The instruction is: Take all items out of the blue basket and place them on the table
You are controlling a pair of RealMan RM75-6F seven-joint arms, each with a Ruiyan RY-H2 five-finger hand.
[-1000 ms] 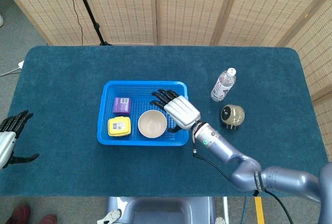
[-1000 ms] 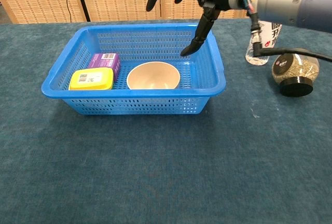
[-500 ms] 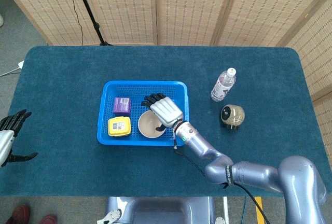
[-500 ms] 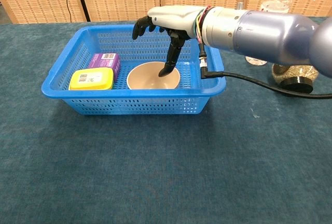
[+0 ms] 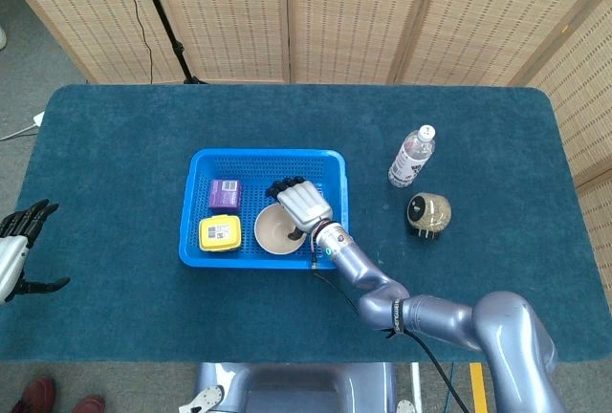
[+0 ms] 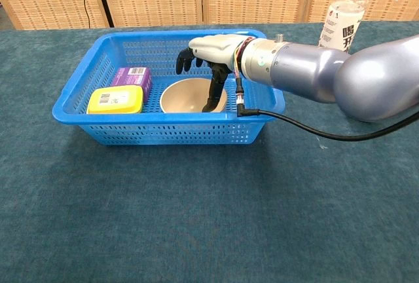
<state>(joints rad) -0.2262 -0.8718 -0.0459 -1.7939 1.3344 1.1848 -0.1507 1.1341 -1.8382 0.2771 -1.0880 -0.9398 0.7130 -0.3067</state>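
Bowl [image 6: 192,95] in blue basket [image 5: 196,252], near its front wall; right hand [image 5: 300,201] over bowl rim, thumb inside, not yet clamped, prob. lining up pinch. Left hand [image 5: 17,241] idle, fingers apart, off tabletop's left edge.

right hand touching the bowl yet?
Cannot tell. In the chest view the right hand dips its thumb at the rim of the bowl, but neither view shows contact or gap plainly.

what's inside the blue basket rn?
In the blue basket: purple box, yellow box, beige bowl. The right hand reaches into the bowl from above and hides its right rim and the basket floor beneath it.
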